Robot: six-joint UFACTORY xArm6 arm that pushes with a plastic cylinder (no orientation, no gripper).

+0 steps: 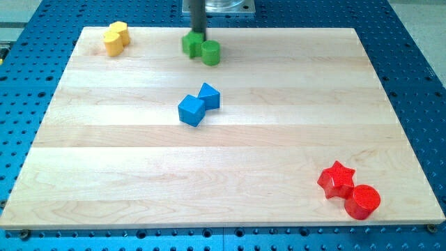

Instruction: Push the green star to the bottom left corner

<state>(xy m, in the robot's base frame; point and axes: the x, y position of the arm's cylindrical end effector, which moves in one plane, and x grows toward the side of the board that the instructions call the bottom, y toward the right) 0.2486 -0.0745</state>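
The green star [190,46] lies near the view's top edge of the wooden board [125,174], a little left of centre. A green cylinder [210,52] touches its right side. My tip [197,35] stands right at the star's top edge, between the star and the board's far edge; the rod comes down from the view's top. The board's bottom left corner [15,222] is far from the star.
Two yellow blocks [116,37] sit together at the top left. A blue cube [191,110] and another blue block [209,95] touch near the middle. A red star [336,178] and red cylinder [362,201] sit at the bottom right.
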